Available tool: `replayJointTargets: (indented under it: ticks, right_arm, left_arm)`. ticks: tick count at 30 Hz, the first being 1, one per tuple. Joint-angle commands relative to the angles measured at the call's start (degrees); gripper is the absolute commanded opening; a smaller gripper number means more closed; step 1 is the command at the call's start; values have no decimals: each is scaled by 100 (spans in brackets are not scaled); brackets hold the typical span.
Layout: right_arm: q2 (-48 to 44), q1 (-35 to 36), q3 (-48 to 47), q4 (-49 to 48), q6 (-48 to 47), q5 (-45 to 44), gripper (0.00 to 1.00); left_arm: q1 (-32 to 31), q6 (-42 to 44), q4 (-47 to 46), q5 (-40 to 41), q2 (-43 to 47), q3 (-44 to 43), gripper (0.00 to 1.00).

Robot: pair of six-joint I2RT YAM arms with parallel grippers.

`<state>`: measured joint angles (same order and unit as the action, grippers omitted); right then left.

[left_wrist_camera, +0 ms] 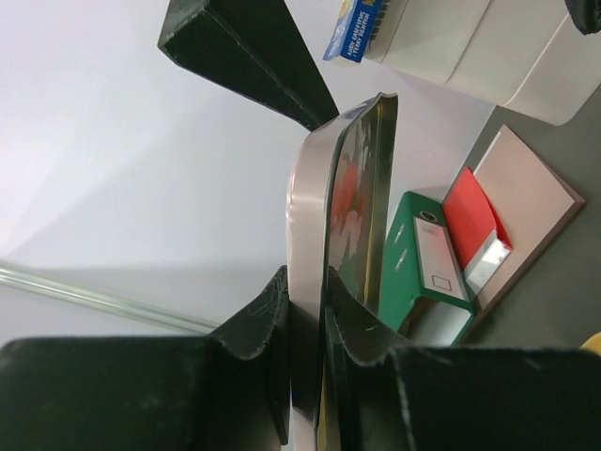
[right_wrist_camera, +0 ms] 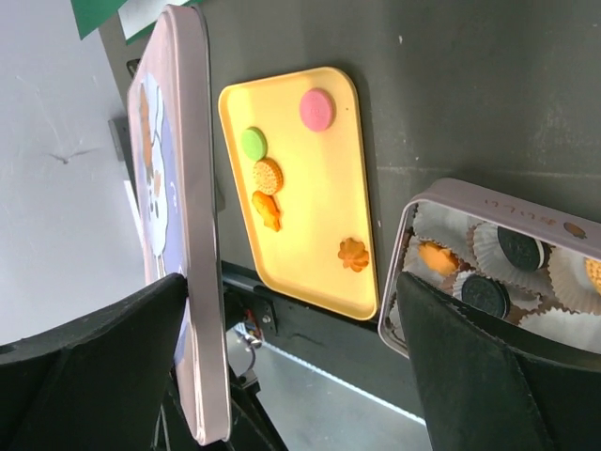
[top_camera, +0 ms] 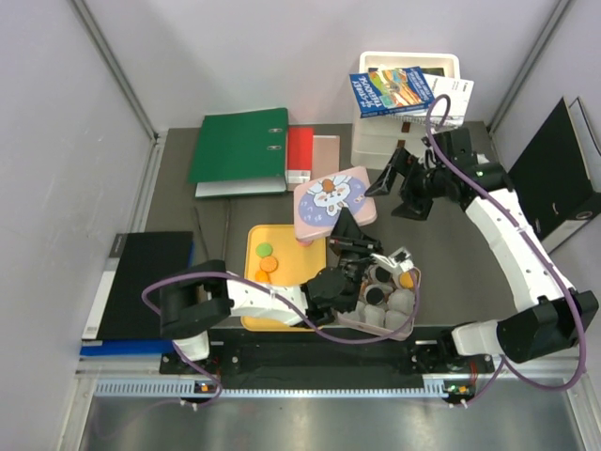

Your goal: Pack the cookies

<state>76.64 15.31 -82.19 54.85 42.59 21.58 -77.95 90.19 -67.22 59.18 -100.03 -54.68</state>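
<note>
Left gripper: pinching pink lid by its edge.
Right gripper: spread wide, holding nothing, just beside lid.
Cookies: some on yellow tray, some in tin.

We see bright, even overhead light with only soft shadows on the table. Near the left wrist camera the lid blurs and mirrors colours; the yellow tray glows, its cookies sharp.

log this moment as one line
left gripper shut on lid, off tin | right gripper open near lid | five cookies on tray | tin partly filled
</note>
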Motion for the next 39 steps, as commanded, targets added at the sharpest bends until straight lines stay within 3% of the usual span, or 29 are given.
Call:
replayJointTargets:
  ticks: [1,8,16,18,19,23,27,29,31,39]
  right_arm:
    - [-70,-19,186,-431,-102,65,91]
    - [-18,-19,432,-1090,-23,320,66]
    - [184,-19,555,-1714,127,891,45]
    - [184,-19,625,-1793,92,1023,32]
    - [167,-19,678,-1881,57,1075,21]
    - [141,-28,661,-1847,-57,1164,3]
    - [114,-19,529,-1697,-163,1129,0]
    - [62,-28,441,-1627,-189,1068,0]
    - [18,-46,371,-1609,-216,1041,0]
    - [-202,-133,133,-1644,-198,988,0]
  left_arm:
    - [-132,788,-1477,-231,-60,44,0]
    - [-282,930,-1671,-231,-175,62,0]
    - [-308,956,-1768,-179,-228,53,0]
    - [-308,921,-1777,-143,-245,36,0]
    - [-308,895,-1777,-126,-254,27,0]
    - [-299,711,-1777,23,-271,-122,0]
    - [-221,482,-1654,304,-298,-236,12]
    - [-159,412,-1584,445,-298,-245,36]
    - [-133,280,-1627,664,-272,-245,68]
    - [-80,-712,-1259,1385,149,53,98]
